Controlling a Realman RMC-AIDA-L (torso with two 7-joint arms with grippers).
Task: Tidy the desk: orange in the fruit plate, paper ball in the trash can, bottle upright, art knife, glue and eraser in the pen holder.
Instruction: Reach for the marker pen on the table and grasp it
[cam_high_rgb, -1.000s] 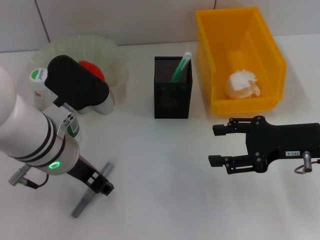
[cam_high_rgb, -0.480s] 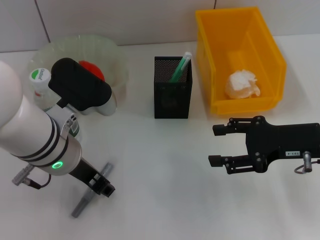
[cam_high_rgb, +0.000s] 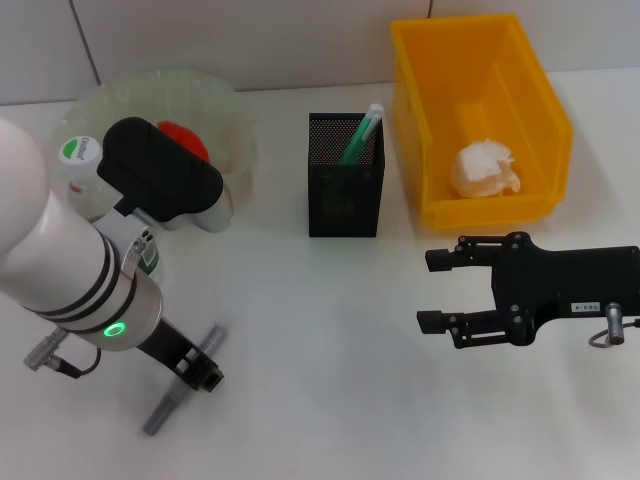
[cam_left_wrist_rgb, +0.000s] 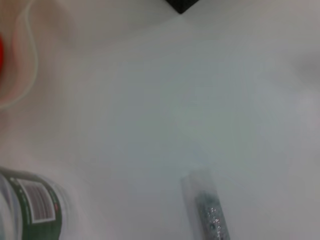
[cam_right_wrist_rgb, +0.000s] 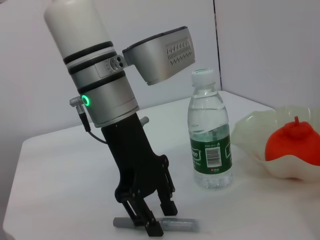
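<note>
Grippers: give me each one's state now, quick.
Left gripper: open, fingers straddling the art knife on the table.
Right gripper: open, holding nothing.

Before me I count one orange (cam_high_rgb: 181, 137) in one fruit plate (cam_high_rgb: 225, 105), one upright bottle (cam_right_wrist_rgb: 209, 131), one black mesh pen holder (cam_high_rgb: 344, 190) with one green-and-white stick (cam_high_rgb: 361, 132) poking out of it, and one yellow trash can (cam_high_rgb: 478, 115) holding one paper ball (cam_high_rgb: 484, 169). One grey art knife (cam_right_wrist_rgb: 156, 224) lies on my worktop (cam_high_rgb: 320, 350). I have two grippers in view, my left gripper (cam_right_wrist_rgb: 156, 217) and my right gripper (cam_high_rgb: 436, 291).
</note>
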